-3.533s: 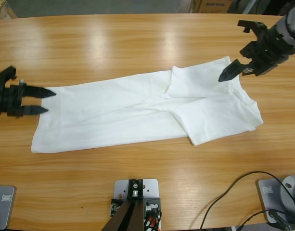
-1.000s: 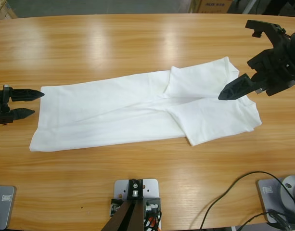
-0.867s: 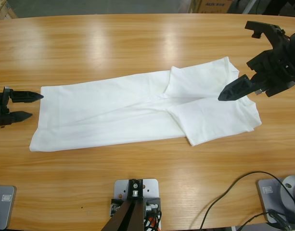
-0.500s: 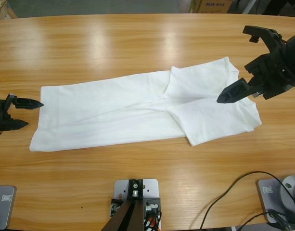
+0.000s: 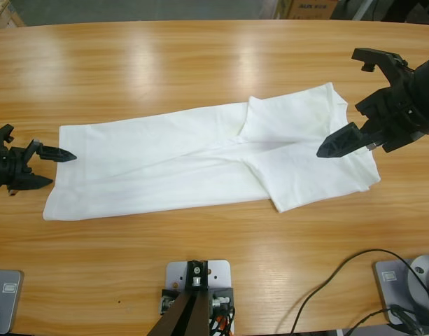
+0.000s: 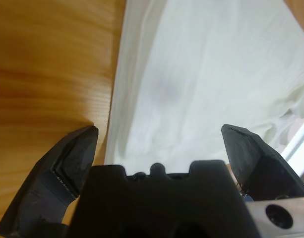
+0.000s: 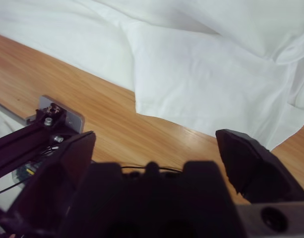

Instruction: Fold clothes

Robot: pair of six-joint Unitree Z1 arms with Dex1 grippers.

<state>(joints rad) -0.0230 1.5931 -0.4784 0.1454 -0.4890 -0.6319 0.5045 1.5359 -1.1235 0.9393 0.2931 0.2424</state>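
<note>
On the long wooden table (image 5: pixel 200 56) a plain white cotton T-shirt (image 5: pixel 200 164) lies folded lengthwise into a narrow strip, not yet folded crosswise. Left gripper (image 5: pixel 50 168) at its hem and right gripper (image 5: pixel 350 105) over the collar end both gape, empty.

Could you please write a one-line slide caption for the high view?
White T-shirt lying partly folded on the wooden table, with the open left gripper at its hem and the open right gripper above its collar end.
</note>
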